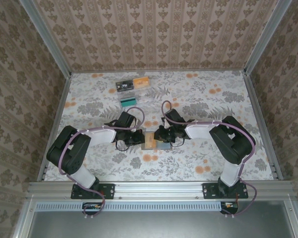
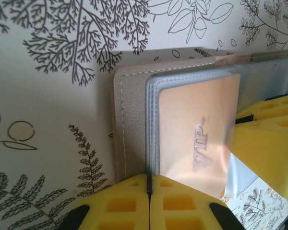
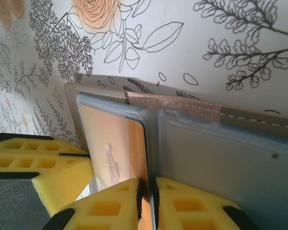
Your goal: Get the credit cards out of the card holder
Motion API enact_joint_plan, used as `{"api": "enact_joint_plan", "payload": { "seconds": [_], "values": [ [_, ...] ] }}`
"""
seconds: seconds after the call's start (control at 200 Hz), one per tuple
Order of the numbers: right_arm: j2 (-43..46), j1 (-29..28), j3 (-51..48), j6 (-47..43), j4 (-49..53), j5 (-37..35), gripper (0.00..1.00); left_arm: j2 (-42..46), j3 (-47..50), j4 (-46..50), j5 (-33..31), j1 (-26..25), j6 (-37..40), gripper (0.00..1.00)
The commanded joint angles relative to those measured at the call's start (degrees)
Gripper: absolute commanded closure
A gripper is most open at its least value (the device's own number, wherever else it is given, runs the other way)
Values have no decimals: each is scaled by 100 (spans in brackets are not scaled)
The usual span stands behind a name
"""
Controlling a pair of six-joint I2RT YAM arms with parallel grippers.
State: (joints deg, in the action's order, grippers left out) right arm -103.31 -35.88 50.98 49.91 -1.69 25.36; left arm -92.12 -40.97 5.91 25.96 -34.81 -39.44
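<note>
The left pincer (image 2: 149, 191) is pressed shut on the near edge of the card holder (image 2: 129, 120). Its yellow pads meet over the stacked clear leaves, just beside the grey-brown cover. Opposite it, touching the same wallet, the right pincer (image 3: 147, 191) is nipped narrow on the free edge of the orange card, which sticks out of its sleeve.

This looks like the pulling step: one side anchors and the other draws the card out of its pocket. To do it well, the left clamp should stay firm so the wallet cannot slide on the surface (image 2: 48, 120). The card should be taken alone, by its free edge, and slid along the line of its pocket, not pried upward. The pocket opens on the side toward the right pincer. The plastic looks slick, so a shallow pinch would likely slip.

Just beyond the left pincer's pads lies a credit card (image 2: 197, 124). It is pale orange with faded grey "VIP" lettering, clouded by the sleeve over it. The cover beside it is grained, with pale stitching and a rounded corner. Seen from above, the wallet (image 1: 150, 142) lies open between the two pincers.
</note>
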Motion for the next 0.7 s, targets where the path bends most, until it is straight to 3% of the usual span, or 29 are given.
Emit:
{"api": "enact_joint_plan", "payload": {
  "seconds": [0.0, 0.12, 0.64, 0.69],
  "values": [
    [-70, -25, -115, 11, -64, 254, 86, -78, -28, 214, -48, -44, -63, 94],
    [-18, -16, -197, 44, -41, 170, 100, -72, -44, 315, -114, -43, -60, 99],
    [512, 389, -726, -209, 75, 204, 100, -64, 2, 526, -249, 44, -42, 100],
    [493, 389, -738, -211, -11, 298, 91, -76, 0, 516, -228, 44, -46, 100]
  ]
}}
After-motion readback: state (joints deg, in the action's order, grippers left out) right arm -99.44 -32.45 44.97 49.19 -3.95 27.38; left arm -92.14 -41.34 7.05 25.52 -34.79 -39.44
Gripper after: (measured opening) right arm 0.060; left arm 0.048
